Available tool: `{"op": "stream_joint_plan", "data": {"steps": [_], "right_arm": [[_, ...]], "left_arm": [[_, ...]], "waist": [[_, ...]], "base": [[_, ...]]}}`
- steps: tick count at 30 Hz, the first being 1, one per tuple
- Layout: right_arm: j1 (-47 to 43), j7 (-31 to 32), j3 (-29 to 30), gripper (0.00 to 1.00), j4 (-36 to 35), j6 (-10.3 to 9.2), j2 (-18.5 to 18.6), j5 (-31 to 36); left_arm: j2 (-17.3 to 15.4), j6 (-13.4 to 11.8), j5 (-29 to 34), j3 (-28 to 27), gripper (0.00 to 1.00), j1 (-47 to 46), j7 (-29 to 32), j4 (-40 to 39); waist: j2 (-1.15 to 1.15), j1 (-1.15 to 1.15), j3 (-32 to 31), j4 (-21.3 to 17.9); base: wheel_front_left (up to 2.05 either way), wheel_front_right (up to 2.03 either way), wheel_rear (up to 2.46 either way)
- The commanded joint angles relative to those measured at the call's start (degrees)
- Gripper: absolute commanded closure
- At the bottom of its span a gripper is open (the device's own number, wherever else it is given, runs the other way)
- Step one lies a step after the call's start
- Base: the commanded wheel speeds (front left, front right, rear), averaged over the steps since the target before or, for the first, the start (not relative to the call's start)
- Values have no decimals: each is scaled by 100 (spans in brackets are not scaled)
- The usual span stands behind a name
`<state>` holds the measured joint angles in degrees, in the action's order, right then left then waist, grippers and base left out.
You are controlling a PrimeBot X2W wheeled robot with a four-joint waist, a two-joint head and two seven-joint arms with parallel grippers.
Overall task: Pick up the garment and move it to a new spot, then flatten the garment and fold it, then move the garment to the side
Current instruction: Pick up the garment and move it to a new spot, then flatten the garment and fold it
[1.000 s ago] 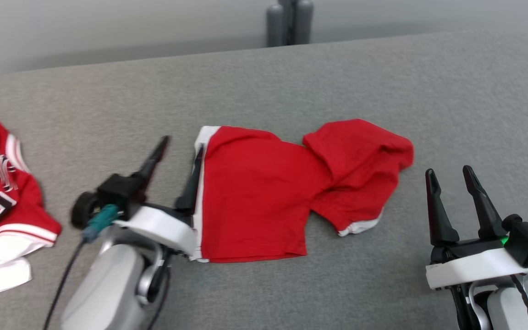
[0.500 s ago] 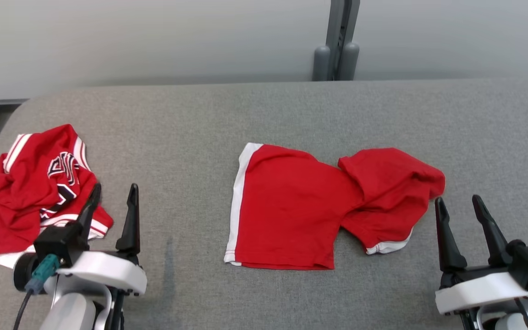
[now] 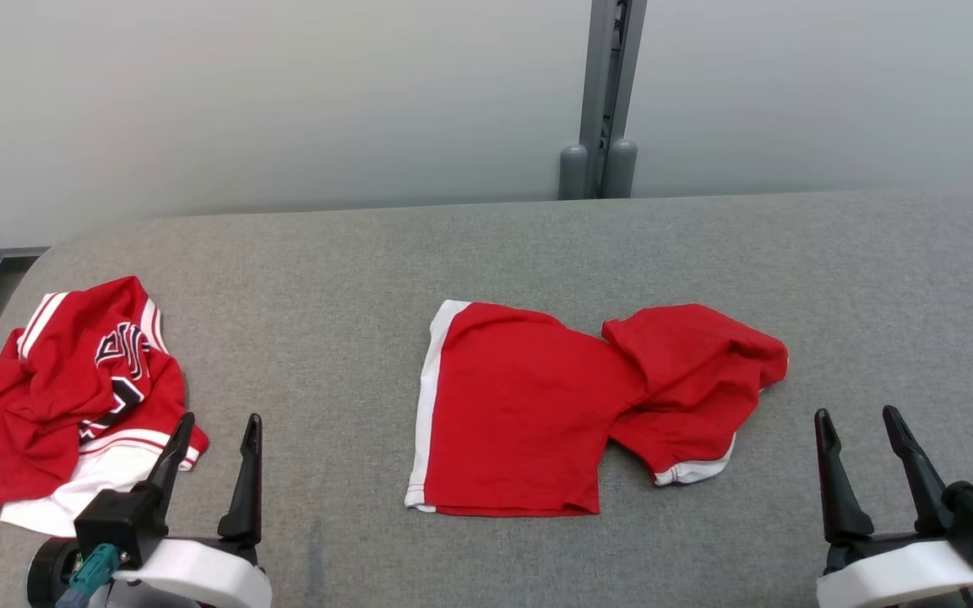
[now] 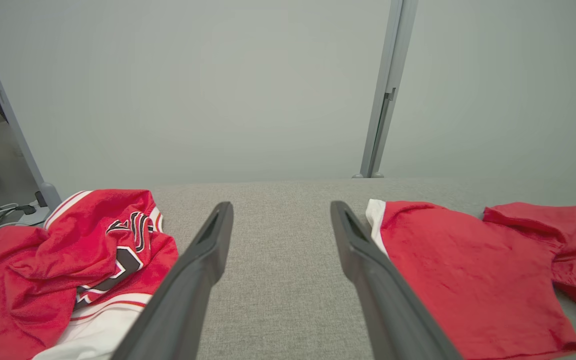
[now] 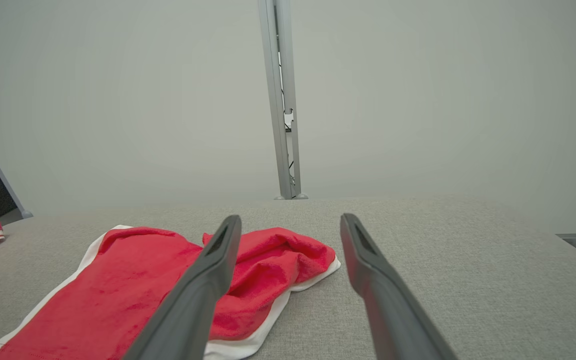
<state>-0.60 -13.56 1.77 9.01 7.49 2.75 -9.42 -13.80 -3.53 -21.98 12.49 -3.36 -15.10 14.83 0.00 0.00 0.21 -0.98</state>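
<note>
The left gripper (image 3: 220,422) and the right gripper (image 3: 856,415) both stand spread and empty at the near edge. Between them the red shorts (image 3: 520,414) lie on the grey fabric surface (image 3: 334,262), one half flat, the right leg bunched (white trim showing). A crumpled red jersey (image 3: 64,397) lies just beside the left gripper.

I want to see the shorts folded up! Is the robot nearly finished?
Not nearly. Done: the red shorts lie in the middle of the grey surface, one leg flat. In hand: nothing; the left gripper and right gripper sit clear of the cloth, fingers open and empty. Left: smooth the bunched leg, fold, then move the shorts aside.
</note>
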Motion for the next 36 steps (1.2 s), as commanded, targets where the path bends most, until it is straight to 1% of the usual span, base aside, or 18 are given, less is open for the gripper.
{"op": "stream_joint_plan", "data": {"steps": [1, 11, 26, 31, 36], "right_arm": [[-57, 42, 14, 0, -56, 1, 27, 48], [-156, 130, 22, 0, -216, 1, 28, 38], [-94, 141, 6, 0, -233, 1, 28, 36], [57, 182, -47, 0, -204, 1, 27, 76], [473, 523, -642, 0, 208, 1, 28, 70]], "left_arm": [[-34, -53, -13, -32, 0, 85, 20, -61], [-91, -146, -136, -82, 0, 303, 87, -318], [-144, -210, -122, -46, 0, 205, 111, -442], [-158, -187, -99, -12, 0, 47, 117, -476], [-84, -93, -19, 123, 0, -314, 91, -523]], "waist": [[0, 0, -18, -30], [0, 0, -26, -45], [0, 0, 93, 2], [0, 0, 210, 156], [0, 0, 480, 587]], "base": [[0, 0, 0], [0, 0, 0], [0, 0, 0], [0, 0, 0], [0, 0, 0]]}}
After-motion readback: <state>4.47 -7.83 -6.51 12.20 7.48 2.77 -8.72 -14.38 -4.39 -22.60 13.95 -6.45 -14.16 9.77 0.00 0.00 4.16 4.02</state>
